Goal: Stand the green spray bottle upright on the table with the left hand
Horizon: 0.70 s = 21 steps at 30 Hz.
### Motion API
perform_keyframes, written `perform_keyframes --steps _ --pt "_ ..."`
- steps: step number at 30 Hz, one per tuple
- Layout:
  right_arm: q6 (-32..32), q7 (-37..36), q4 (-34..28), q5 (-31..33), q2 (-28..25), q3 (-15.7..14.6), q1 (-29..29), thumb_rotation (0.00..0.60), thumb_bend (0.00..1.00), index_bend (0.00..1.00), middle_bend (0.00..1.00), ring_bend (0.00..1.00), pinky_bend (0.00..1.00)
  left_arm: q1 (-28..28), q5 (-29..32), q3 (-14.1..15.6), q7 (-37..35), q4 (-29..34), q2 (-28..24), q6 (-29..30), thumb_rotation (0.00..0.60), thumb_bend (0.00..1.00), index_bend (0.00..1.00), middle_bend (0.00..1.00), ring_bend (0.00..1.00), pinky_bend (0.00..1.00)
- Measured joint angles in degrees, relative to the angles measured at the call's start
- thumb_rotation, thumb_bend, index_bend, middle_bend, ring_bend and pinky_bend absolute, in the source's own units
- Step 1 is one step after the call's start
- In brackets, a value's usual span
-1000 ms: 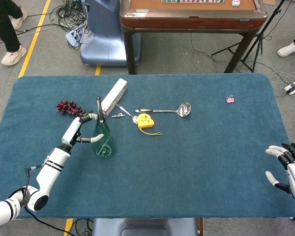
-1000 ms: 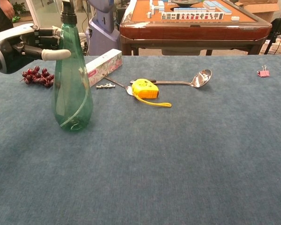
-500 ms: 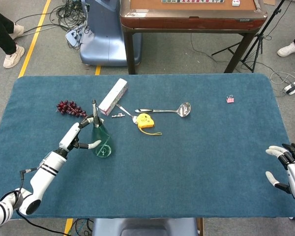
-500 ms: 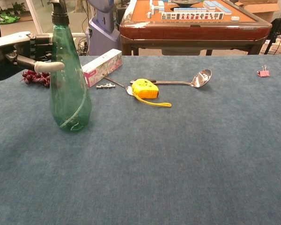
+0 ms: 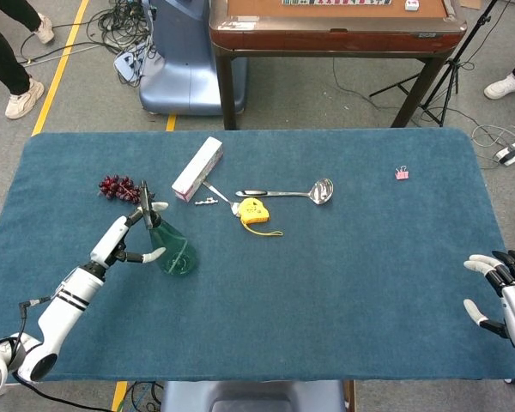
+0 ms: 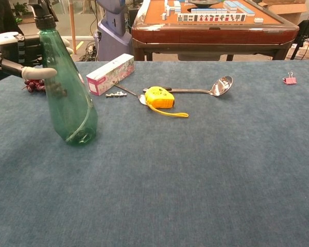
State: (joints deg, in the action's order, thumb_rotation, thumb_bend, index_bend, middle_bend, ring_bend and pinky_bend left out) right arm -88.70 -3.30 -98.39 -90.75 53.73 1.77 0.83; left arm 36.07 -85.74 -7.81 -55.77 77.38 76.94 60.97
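Left hand (image 5: 124,241) was loosely open around the bottle (image 6: 67,98), fingers spread. One finger (image 6: 38,73) lay across the bottle's upper body and another reached behind the neck; whether it actually gripped could not be told. Left arm stretched from the near-left corner of the worktop (image 5: 343,283) up toward the bottle, forearm well above the cloth.

Bottle stood on its base on the left part of the worktop, leaning toward the left hand, black cap uppermost. Grapes (image 5: 120,188) lay just beyond it; box (image 5: 197,168), screws (image 5: 206,202), tape measure (image 5: 253,211) and ladle (image 5: 292,192) sat further right; a pink clip (image 5: 402,173) well apart.

Right hand (image 5: 502,292) rested at the near-right edge, fingers apart, holding nothing.
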Motion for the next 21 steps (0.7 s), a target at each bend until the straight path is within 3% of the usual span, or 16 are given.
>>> perform_keyframes --steps 11,21 --pt "-0.11 -0.27 0.24 -0.03 0.11 0.05 0.03 0.6 0.26 0.31 0.28 0.14 0.12 -0.85 0.14 1.7 1.95 3.44 -4.56 -1.21 0.6 0.28 0.07 0.07 0.0 0.0" --pt "-0.2 -0.75 0.66 -0.05 0.28 0.0 -0.04 0.6 0.26 0.31 0.28 0.14 0.12 -1.75 1.18 2.74 8.84 5.53 -7.25 -2.0 0.6 0.28 0.06 0.06 0.0 0.0"
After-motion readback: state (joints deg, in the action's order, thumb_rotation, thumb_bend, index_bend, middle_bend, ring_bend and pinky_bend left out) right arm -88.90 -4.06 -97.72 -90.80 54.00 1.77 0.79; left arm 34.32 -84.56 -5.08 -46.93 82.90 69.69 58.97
